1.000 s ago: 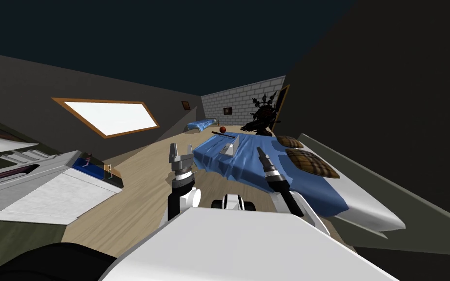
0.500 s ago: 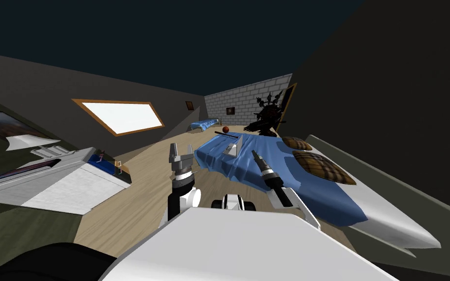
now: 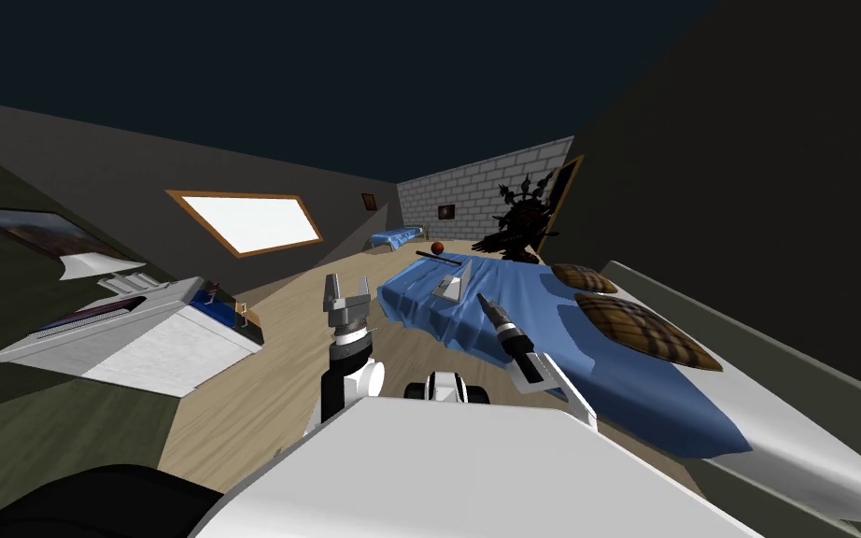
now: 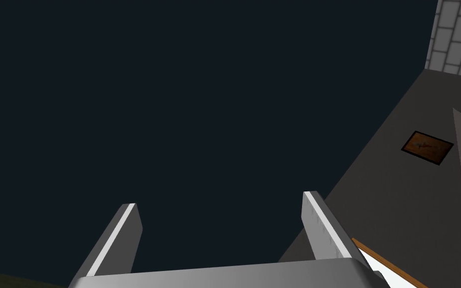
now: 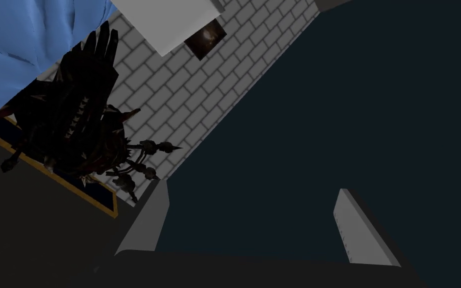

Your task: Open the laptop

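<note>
Holding my right tool [image 3: 481,300] out toward the bed [image 3: 625,388], I see its two fingers spread with nothing between them (the left tool [image 3: 346,286], raised beside it over the floor, is spread too). The laptop [image 3: 450,282] sits light grey on the bed's blue cover, shaped like a wedge, beyond my right tool and apart from it. A red ball [image 3: 437,247] shows past it.

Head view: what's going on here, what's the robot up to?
The robot stands by a blue-covered bed with a grey laptop lying on it. Its right tool, open, reaches out toward the laptop but is short of it and touches nothing. The left tool, also open, points up beside the bed, holding nothing.
</note>
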